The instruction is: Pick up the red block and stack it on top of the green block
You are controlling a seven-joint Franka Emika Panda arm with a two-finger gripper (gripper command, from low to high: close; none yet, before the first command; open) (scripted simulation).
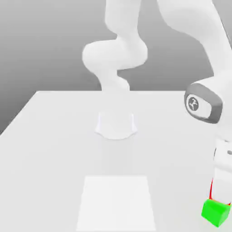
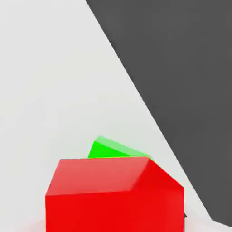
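The green block (image 1: 215, 213) stands on the white table at the exterior view's lower right corner. Directly above it is the red block (image 1: 211, 188), of which thin red slivers show along the edges of my gripper (image 1: 220, 192), which comes down over it. The red block appears to rest on the green one. In the hand view the red block (image 2: 113, 195) is very close to the camera, and a corner of the green block (image 2: 108, 148) peeks out from beyond it.
The white table (image 1: 54, 149) ends close to the blocks; the hand view shows dark floor (image 2: 181, 68) past its edge. The arm's base (image 1: 116, 123) stands at the table's middle back. A paler rectangle (image 1: 117, 201) marks the table's front centre.
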